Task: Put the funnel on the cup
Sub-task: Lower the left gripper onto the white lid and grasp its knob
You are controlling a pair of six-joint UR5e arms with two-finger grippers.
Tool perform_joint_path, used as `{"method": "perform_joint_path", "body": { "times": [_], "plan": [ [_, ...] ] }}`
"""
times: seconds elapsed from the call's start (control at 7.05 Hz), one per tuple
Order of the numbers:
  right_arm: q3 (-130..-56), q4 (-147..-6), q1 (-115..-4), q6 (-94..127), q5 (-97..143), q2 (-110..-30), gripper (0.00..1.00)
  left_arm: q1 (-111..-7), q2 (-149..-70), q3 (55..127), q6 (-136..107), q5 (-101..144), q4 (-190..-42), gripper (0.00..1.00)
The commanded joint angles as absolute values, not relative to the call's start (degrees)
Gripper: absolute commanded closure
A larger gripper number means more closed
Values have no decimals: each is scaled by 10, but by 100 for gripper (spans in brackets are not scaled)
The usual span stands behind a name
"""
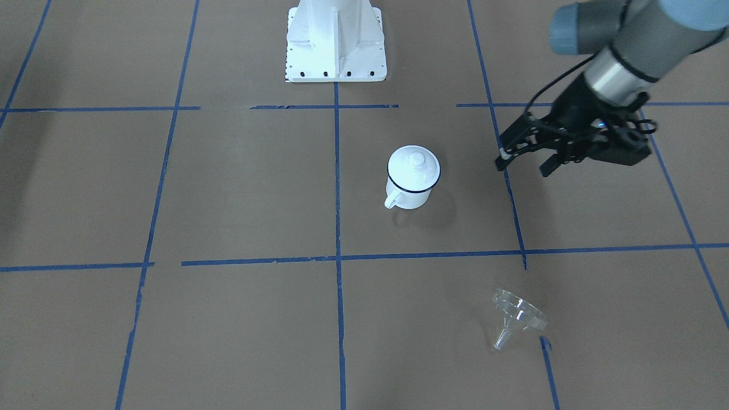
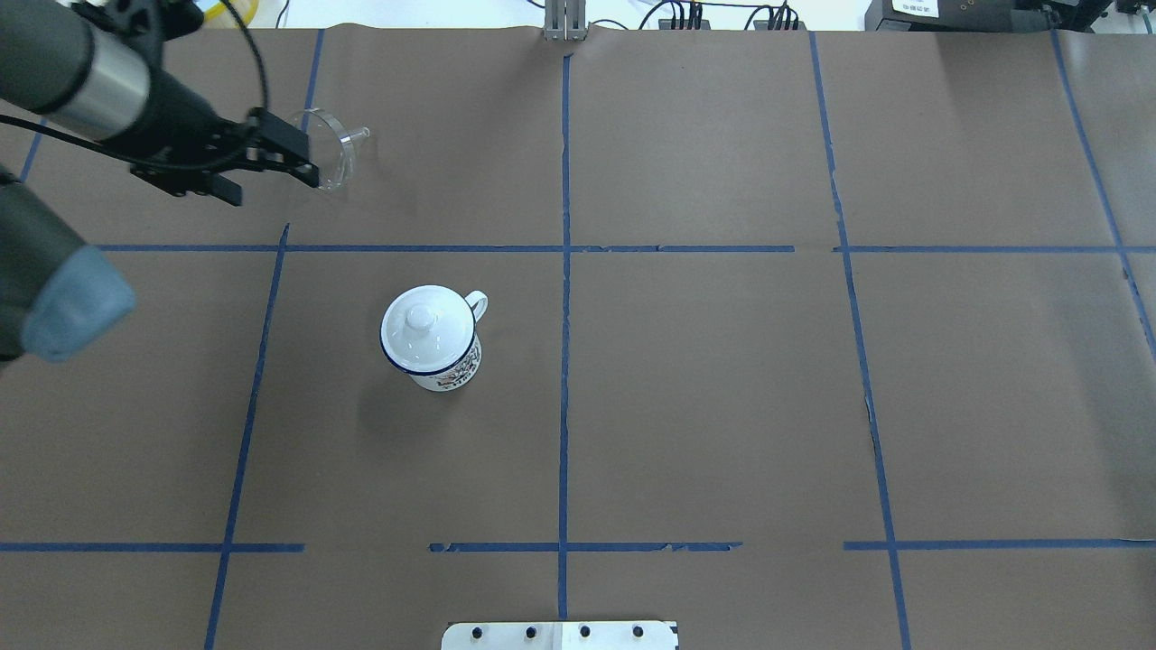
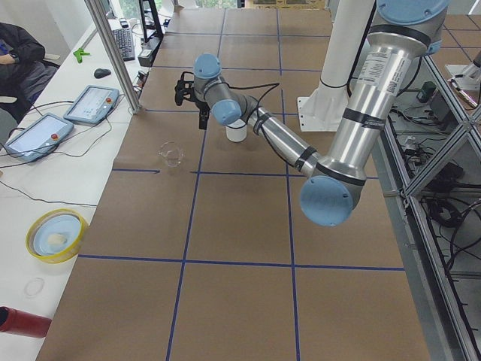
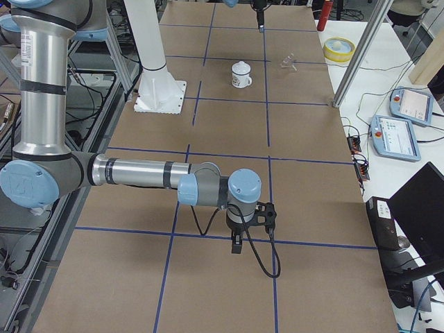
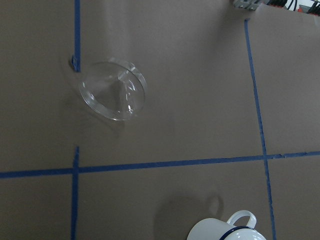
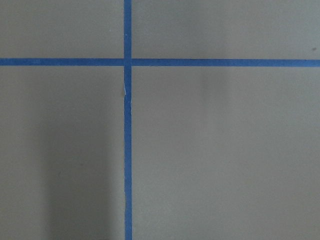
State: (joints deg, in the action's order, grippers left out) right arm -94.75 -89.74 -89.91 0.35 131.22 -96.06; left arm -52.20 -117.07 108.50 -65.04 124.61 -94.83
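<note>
— Step in hand?

— Reaching. Note the small clear conical funnel (image 1: 518, 316) lying on its side on the brown paper-covered table (image 1: 228, 199), spout aimed away from the robot's base, well apart from the small white enamel mug with the dark blue rim (image 1: 411, 191). Note too the left two-finger gripper (image 1: 524, 165): spread wide, empty, hanging above the paper and touching nothing.

— Best way down?

— Descend over the funnel's wide bowl, not the thin spout. Set one finger inside the cone and one outside, then pinch the wall gently; probably slick, being clear plastic. Turn the spout downward before carrying it across, and centre over the mug before letting go.

— Any snag at the mug?

— Yes: a round white knobbed lid (image 1: 414, 164) seated on top, covering the mouth. Likely to leave the funnel perched and tippy, so lower slowly.

— Anything hard to read?

— Plenty. The right gripper (image 4: 236, 244) is spread, but visible only in the right side view, low near the paper. Nothing in its wrist view but paper and blue tape lines (image 6: 127, 150). Funnel edges faint everywhere, and partly overlapped by a left finger in the overhead view. Mug cut off at the bottom of the left wrist view.
</note>
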Motion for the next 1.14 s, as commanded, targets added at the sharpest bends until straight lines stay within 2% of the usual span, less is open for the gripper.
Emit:
{"method": "perform_joint_path", "body": {
  "times": [0.0,0.28,0.57,0.99],
  "plan": [
    [-947,-897,-899,4,1312,-961,0,-426,-1275,1078,-760,1165,-792,0],
    [-947,-897,-899,4,1312,-961,0,-357,-1281,1066,-810,1102,-794,0],
    [-947,-897,-899,4,1312,-961,0,-350,-1274,1042,-812,1095,-829,0],
    [-947,-897,-899,4,1312,-961,0,-350,-1260,1045,-806,1084,-830,0]
  ]
}}
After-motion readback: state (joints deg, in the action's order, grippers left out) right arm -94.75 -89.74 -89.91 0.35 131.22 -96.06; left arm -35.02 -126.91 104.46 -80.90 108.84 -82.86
